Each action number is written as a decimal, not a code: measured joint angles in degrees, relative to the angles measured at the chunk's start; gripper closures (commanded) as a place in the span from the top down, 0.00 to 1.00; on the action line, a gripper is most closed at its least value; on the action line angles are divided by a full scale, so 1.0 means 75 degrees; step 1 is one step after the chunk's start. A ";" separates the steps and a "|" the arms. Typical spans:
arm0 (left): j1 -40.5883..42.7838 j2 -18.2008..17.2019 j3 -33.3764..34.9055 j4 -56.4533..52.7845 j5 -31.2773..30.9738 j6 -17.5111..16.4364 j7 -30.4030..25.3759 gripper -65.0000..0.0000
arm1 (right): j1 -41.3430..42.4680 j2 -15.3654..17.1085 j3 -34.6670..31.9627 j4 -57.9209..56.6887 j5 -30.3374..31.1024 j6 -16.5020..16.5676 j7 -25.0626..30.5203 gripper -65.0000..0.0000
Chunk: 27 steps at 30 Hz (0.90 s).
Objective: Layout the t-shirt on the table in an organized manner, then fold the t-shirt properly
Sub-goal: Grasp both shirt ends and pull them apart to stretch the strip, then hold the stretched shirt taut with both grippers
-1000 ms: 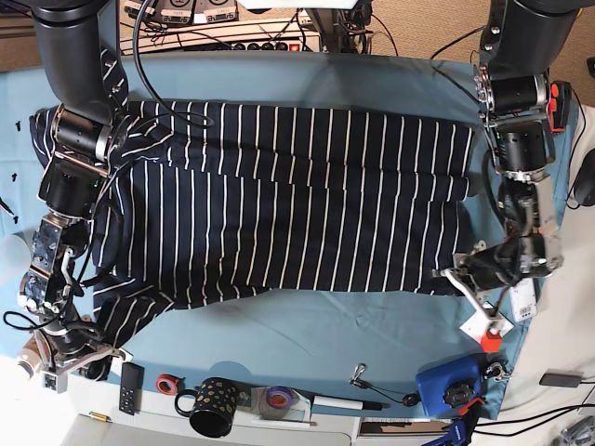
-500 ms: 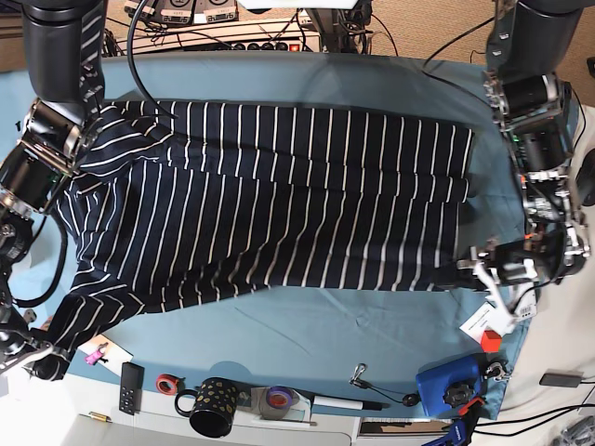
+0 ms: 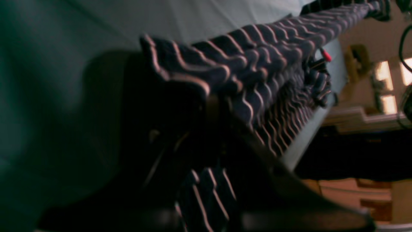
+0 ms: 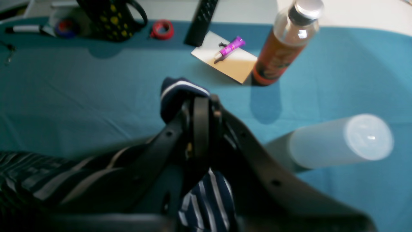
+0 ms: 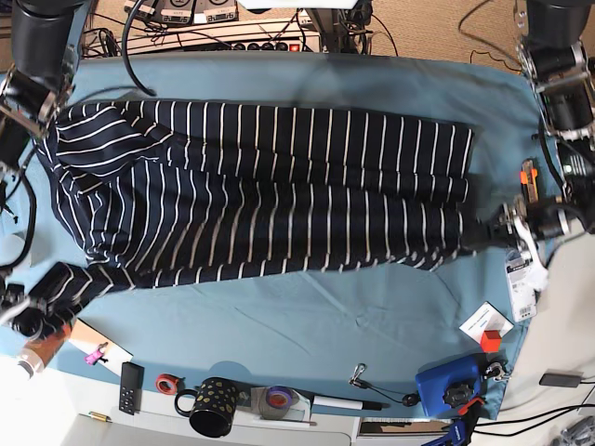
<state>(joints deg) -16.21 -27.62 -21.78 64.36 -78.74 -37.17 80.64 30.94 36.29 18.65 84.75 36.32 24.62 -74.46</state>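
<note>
The navy white-striped t-shirt [image 5: 279,204] lies stretched wide across the teal table [image 5: 307,321]. My left gripper [image 5: 495,232] is at the shirt's right end, shut on its lower corner. The left wrist view shows the bunched striped fabric [image 3: 257,74] pinched in the left gripper [image 3: 209,96]. My right gripper [image 5: 39,302] is at the table's near left, shut on the shirt's lower left corner. In the right wrist view a navy fold [image 4: 178,91] pokes out past the shut right gripper [image 4: 199,103], just above the cloth.
Close to the right gripper stand an orange bottle [image 4: 283,48], a pale cylinder [image 4: 338,141] and a card with a purple tube [image 4: 230,48]. Along the near edge are a remote [image 5: 131,386], red tape [image 5: 167,382], a spotted mug [image 5: 214,406] and a blue box [image 5: 446,386].
Both arms have pulled outward with the shirt's lower corners. The shirt is drawn longer and flatter, and its lower edge now runs nearly straight.
</note>
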 measured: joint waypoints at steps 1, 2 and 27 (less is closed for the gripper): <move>0.0125 0.0017 0.0003 0.0032 -0.0052 0.0000 -0.0006 0.00 | -0.0251 0.0003 0.0131 0.0175 -0.0003 0.0009 -0.0029 0.00; 0.0236 0.0020 0.0003 0.0076 -0.0055 0.0000 -0.0003 0.00 | -0.0510 -0.0009 0.0309 0.0341 -0.0009 0.0009 -0.0050 0.00; 0.1909 0.0020 0.0003 0.1154 -0.0055 -0.0198 -0.0006 0.00 | -0.5689 -0.1081 0.3442 0.1256 0.2043 0.1014 -0.0697 0.00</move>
<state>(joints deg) -1.89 -27.46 -21.76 73.01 -79.15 -38.65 80.60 -11.73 28.18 44.47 94.17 51.64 32.23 -79.68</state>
